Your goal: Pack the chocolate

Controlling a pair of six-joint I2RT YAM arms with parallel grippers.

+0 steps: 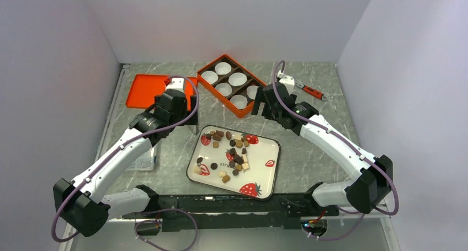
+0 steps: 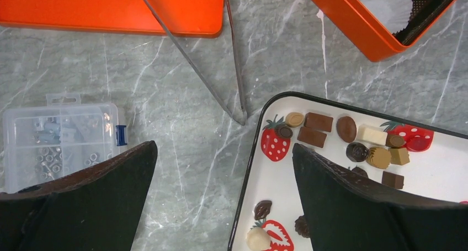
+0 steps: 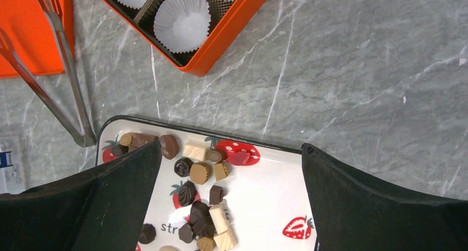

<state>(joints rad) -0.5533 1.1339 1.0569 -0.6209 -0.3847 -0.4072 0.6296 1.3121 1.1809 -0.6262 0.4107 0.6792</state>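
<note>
While loose on a glossy tray (image 1: pixel 262 158), round and square chocolate (image 1: pixel 238 158).

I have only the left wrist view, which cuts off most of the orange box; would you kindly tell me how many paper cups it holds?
Observer: Six white paper cups sit in the orange box, in two rows of three, all empty as far as the top view shows.
Operator: Thank you. And where is the other arm?
Observer: The right arm's fingers hang wide apart above the far edge of the tray, holding nothing.
</note>
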